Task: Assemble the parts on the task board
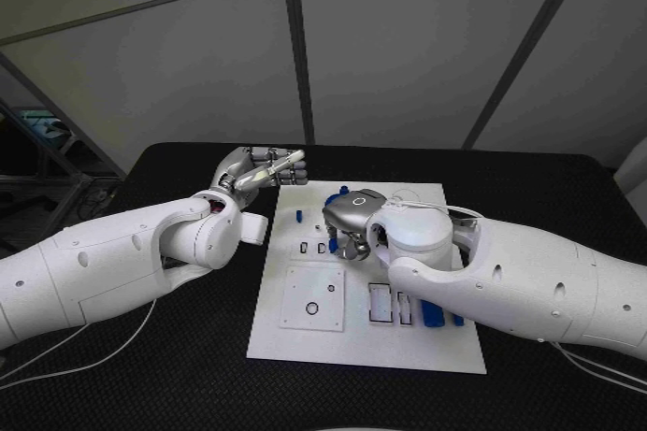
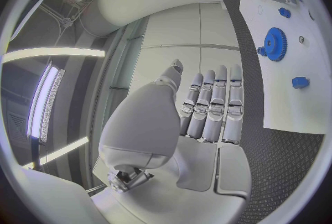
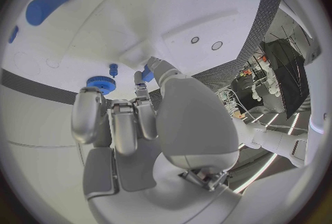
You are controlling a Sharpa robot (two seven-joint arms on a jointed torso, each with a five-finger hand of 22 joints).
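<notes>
Lying nearest on the black bench [image 1: 162, 375], the white task board [image 1: 353, 351] carries a raised square plate [image 1: 313, 298] and a row of slots [image 1: 381, 305], with long blue parts [image 1: 430, 313] partly covered by the right arm. Mid-board, the right hand [image 1: 350, 223] points down at the surface; in its wrist view the fingertips [image 3: 146, 73] pinch a small blue part [image 3: 147, 75], mostly hidden by them, beside a blue gear [image 3: 101, 84] and a blue peg [image 3: 113, 69]. Farther back, off the board's left edge, the left hand [image 1: 259, 175] hangs above the bench with straight fingers [image 2: 216, 107] side by side, holding nothing. Small parts beyond the right hand are too blurred to identify.
</notes>
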